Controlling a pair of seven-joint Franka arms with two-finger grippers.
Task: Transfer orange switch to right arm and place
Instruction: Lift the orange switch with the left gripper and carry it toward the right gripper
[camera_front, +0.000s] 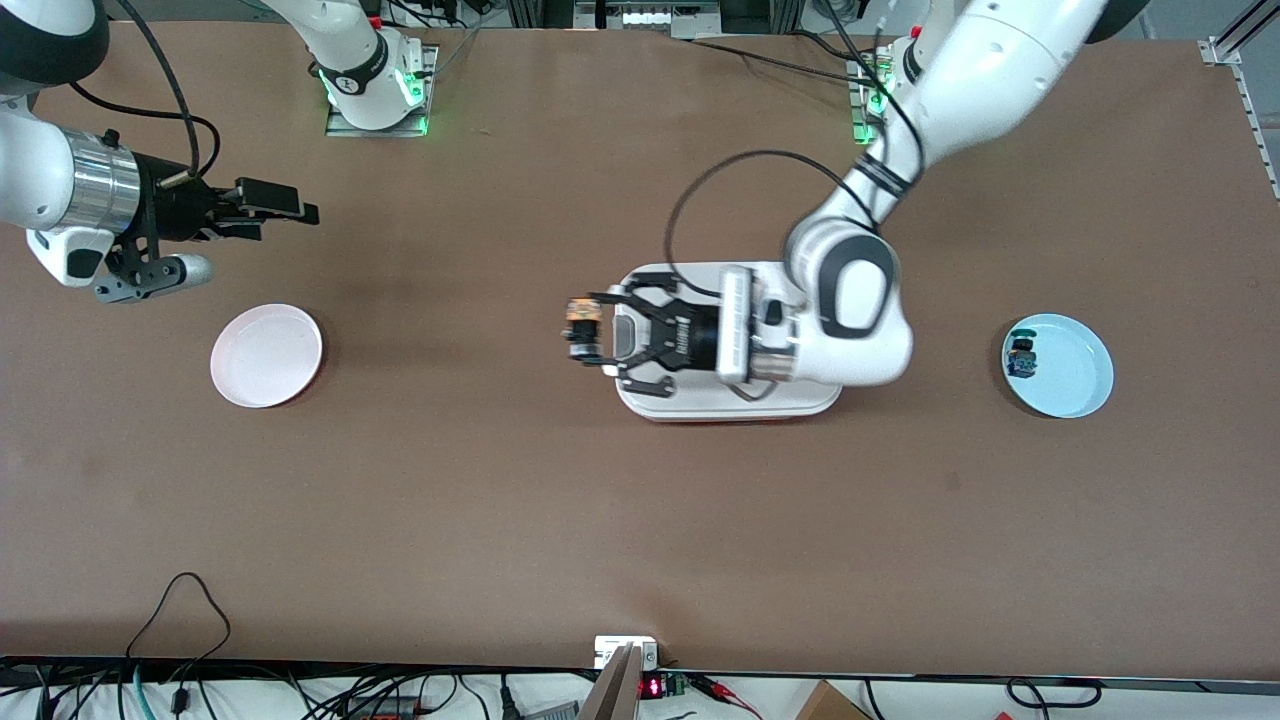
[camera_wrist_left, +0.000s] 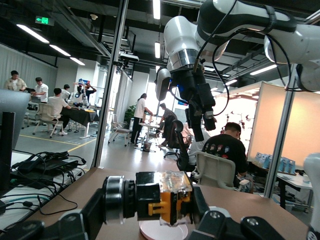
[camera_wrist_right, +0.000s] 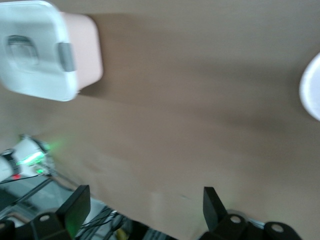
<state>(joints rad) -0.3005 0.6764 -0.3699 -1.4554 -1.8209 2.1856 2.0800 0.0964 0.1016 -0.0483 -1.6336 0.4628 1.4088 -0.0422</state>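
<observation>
My left gripper (camera_front: 585, 332) is shut on the orange switch (camera_front: 581, 322) and holds it sideways in the air, over the table beside the white tray (camera_front: 730, 402). In the left wrist view the switch (camera_wrist_left: 160, 199), with its black body, silver ring and orange parts, sits clamped between the fingers (camera_wrist_left: 100, 210). My right gripper (camera_front: 300, 212) is open and empty, in the air over the table at the right arm's end, farther from the front camera than the pink plate (camera_front: 267, 355). It also shows in the left wrist view (camera_wrist_left: 200, 112). In the right wrist view its fingers (camera_wrist_right: 75, 207) stand wide apart over bare table.
A light blue plate (camera_front: 1072, 372) at the left arm's end holds a dark switch with blue-green parts (camera_front: 1022, 357). The white tray lies under the left wrist and also shows in the right wrist view (camera_wrist_right: 40, 55). Cables run along the table's near edge.
</observation>
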